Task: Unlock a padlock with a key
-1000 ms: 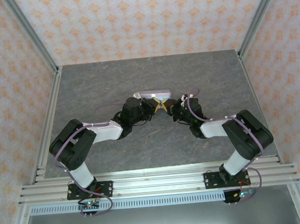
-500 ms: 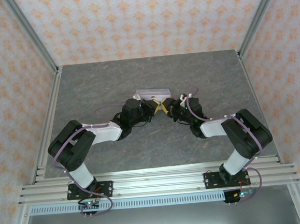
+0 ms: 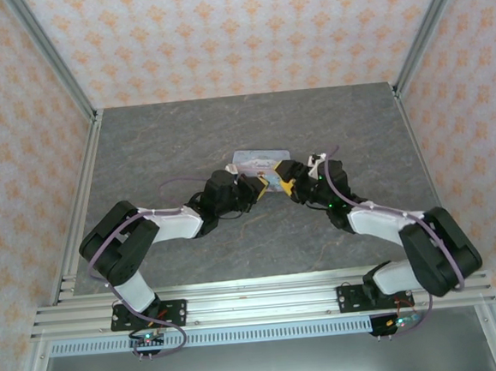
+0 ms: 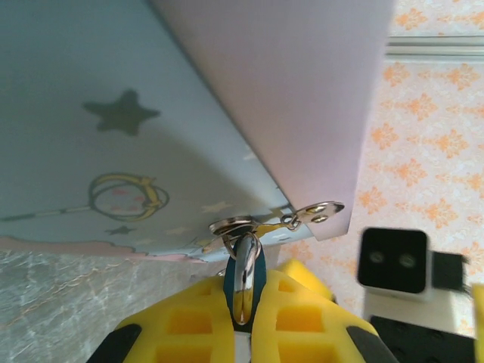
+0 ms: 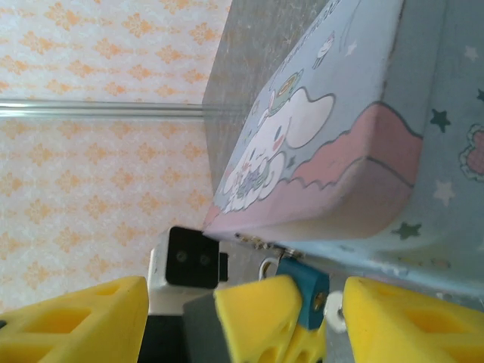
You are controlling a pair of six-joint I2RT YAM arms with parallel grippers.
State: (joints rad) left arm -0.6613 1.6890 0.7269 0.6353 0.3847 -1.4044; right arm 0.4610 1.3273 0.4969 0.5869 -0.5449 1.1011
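While the left fingers (image 4: 189, 325) clamp the padlock (image 4: 259, 274), hung on the tin's (image 4: 91, 174) hasp (image 4: 234, 224) mid-surface, the right fingers (image 5: 76, 321) stand wide beside it. Key's round head visible at the keyhole. Step judged: key insertion. Next needs the key re-gripped and turned.

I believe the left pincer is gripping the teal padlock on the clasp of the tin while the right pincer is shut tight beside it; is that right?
Not quite: the right pincer is open, its yellow fingers standing wide apart in the right wrist view. The rest holds: the left pincer grips the teal padlock on the clasp of the tin.
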